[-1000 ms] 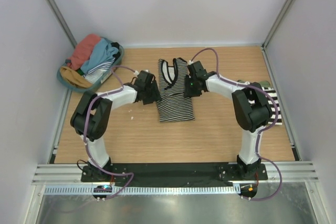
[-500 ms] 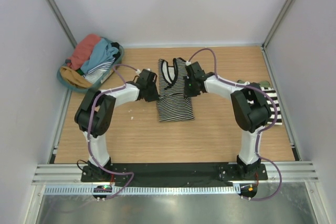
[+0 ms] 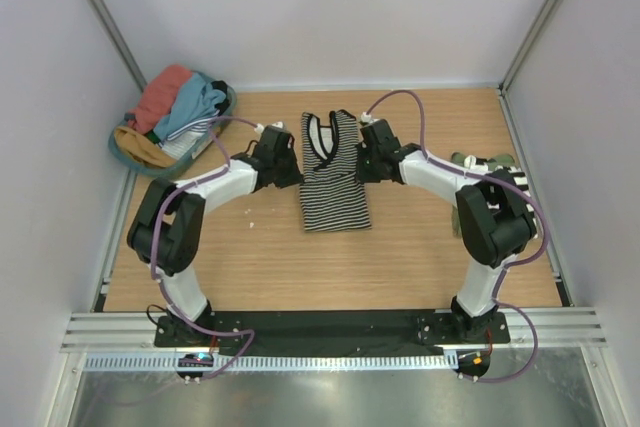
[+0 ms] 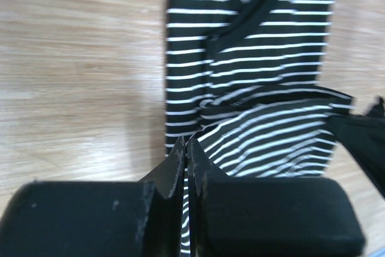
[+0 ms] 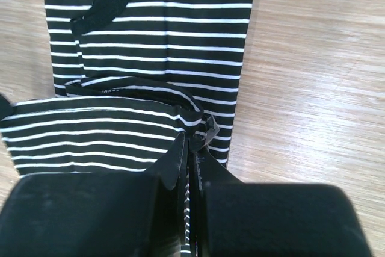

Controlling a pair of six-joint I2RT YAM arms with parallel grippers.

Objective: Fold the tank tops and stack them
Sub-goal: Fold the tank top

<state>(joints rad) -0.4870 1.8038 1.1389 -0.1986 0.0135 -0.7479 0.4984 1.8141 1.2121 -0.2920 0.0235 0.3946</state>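
Observation:
A black-and-white striped tank top [image 3: 334,187] lies on the wooden table at centre, neckline toward the far side. My left gripper [image 3: 293,175] is shut on its left edge; the left wrist view shows striped cloth [image 4: 264,82] pinched between the closed fingers [image 4: 171,167]. My right gripper [image 3: 366,169] is shut on its right edge; in the right wrist view a lifted flap of the striped cloth [image 5: 120,124] runs into the closed fingers [image 5: 180,161]. Other tank tops, coral, teal and mustard, are heaped in the basket [image 3: 222,112] at far left.
A round teal basket stands at the far left corner. Folded striped and olive cloth [image 3: 505,172] lies at the right edge behind the right arm. White walls enclose the table [image 3: 300,267] on three sides.
Both grippers have risen a little at the striped top's edges. The arms have not stretched out further.

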